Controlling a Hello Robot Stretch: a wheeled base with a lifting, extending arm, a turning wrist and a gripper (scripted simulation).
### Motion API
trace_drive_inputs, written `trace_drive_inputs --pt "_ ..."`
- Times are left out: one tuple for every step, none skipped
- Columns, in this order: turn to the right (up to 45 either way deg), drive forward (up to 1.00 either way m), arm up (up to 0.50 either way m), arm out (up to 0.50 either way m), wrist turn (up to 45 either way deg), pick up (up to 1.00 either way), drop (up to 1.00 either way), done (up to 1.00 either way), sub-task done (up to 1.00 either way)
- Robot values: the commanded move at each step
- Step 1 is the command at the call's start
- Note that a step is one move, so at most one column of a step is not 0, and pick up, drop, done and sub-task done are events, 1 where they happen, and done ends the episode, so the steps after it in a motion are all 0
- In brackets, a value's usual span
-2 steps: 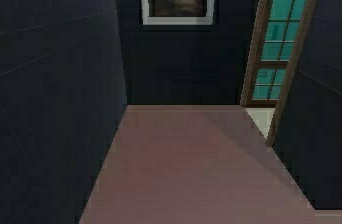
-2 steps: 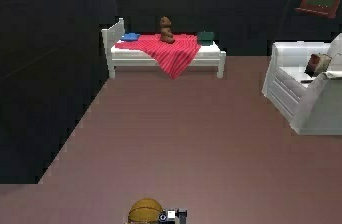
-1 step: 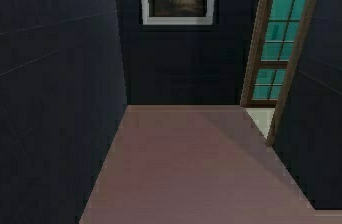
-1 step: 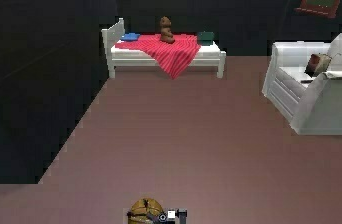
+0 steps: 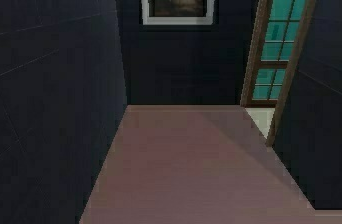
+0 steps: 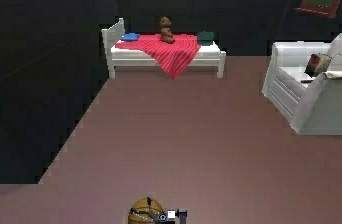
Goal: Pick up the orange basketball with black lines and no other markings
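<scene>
Forward view: a narrow, dark-walled passage with a pinkish-brown floor (image 5: 189, 170). A framed picture (image 5: 179, 10) hangs on the end wall, and a door with teal panes (image 5: 277, 50) stands at the right.

Arm side view: the orange basketball (image 6: 142, 209) with black lines shows at the bottom edge, the gripper (image 6: 159, 216) right against it — how its fingers stand, and whether they hold the ball, cannot be told. Well beyond are a white bed (image 6: 129, 60) with a red blanket (image 6: 169, 52) and a white armchair (image 6: 309, 95)
</scene>
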Motion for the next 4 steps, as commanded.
trace_drive_inputs --pt "0.0 0.00 -0.30 0.00 0.0 0.00 0.00 0.00 0.00" --pt "0.0 0.00 0.00 0.00 0.0 1.00 0.00 0.00 0.00" --pt "0.0 0.00 0.10 0.00 0.0 0.00 0.00 0.00 0.00" --pt "0.0 0.00 0.00 0.00 0.0 0.00 0.00 1.00 0.00"
